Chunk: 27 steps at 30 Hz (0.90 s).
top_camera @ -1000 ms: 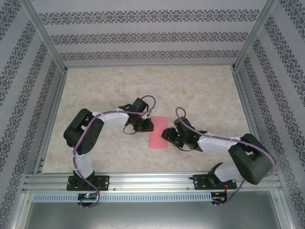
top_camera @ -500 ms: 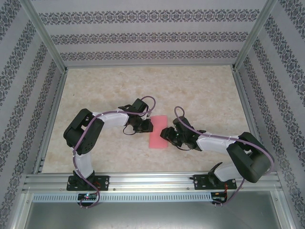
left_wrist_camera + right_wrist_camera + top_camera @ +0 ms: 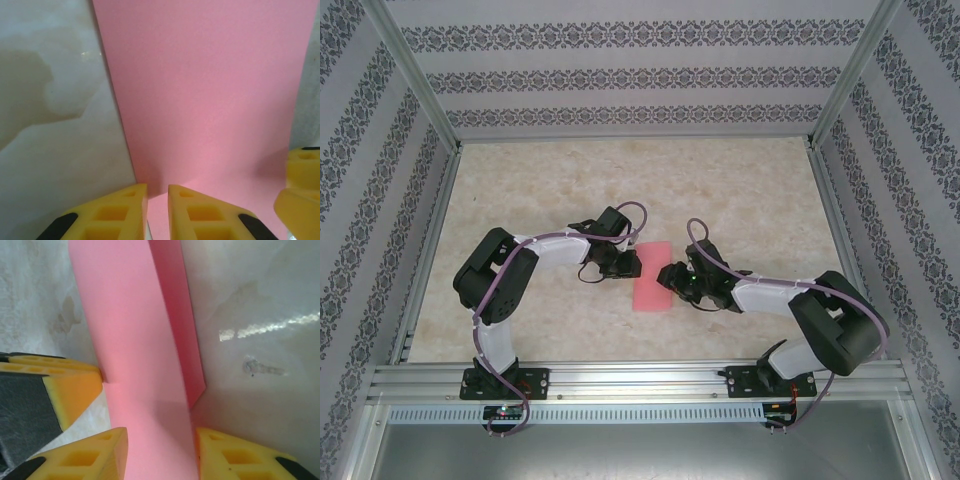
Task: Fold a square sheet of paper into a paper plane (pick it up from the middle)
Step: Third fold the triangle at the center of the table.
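Square sheet of paper, folded to a narrow strip, lies mid-table, long axis near-far, slightly tilted. Left gripper at its edge, fingers almost together, grip unclear. Right gripper partly open, straddling it.

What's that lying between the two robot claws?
The pink paper sheet, between left gripper and right gripper, clearest in the top external view.

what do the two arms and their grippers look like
Both the left arm and right arm have bulky black joints joined by white links, with a mauve cable looped along each. The left gripper and right gripper carry wedge-shaped yellow fingers with square hollows moulded in and black patches.
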Tool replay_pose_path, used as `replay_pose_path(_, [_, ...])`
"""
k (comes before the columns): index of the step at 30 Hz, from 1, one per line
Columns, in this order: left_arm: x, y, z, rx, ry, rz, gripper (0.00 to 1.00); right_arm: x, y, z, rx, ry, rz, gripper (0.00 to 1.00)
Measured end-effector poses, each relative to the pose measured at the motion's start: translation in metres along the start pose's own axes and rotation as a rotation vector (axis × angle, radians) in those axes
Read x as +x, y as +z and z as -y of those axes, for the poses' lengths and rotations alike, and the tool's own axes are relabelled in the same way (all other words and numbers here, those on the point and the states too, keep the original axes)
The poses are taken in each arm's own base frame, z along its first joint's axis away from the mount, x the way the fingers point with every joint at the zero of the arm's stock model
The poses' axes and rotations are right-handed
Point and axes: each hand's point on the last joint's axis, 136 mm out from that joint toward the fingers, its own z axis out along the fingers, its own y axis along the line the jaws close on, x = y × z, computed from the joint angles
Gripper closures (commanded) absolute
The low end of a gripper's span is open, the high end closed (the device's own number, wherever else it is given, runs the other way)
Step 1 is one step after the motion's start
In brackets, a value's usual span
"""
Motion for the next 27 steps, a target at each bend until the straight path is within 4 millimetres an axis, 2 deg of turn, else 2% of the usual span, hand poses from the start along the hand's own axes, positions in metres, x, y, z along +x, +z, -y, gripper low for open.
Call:
replay_pose_path(8, [0.001, 0.000, 0.000, 0.002, 0.010, -0.003, 0.79, -0.006, 0.004, -0.003, -0.037, -0.002, -0.016, 0.68])
replay_pose_path(11, [0.001, 0.000, 0.000, 0.001, 0.017, -0.003, 0.78, -0.007, 0.007, -0.004, -0.038, -0.002, -0.024, 0.73])
replay_pose_path(14, [0.001, 0.000, 0.000, 0.005, 0.028, -0.005, 0.74, -0.009, 0.009, -0.004, -0.038, -0.003, -0.026, 0.78])
replay_pose_path(17, [0.002, -0.002, 0.003, 0.014, 0.046, -0.005, 0.65, -0.010, 0.011, -0.001, -0.033, -0.003, -0.031, 0.84])
replay_pose_path(20, [0.005, -0.012, 0.007, 0.022, 0.084, 0.007, 0.54, -0.010, 0.012, 0.001, -0.027, 0.000, -0.035, 0.86])
replay_pose_path(23, [0.009, -0.034, 0.019, 0.039, 0.158, 0.049, 0.50, -0.010, 0.012, -0.001, -0.031, 0.000, -0.036, 0.89])
replay_pose_path(27, [0.023, -0.061, 0.051, 0.044, 0.345, 0.125, 0.48, -0.011, 0.012, -0.003, -0.033, 0.000, -0.039, 0.89])
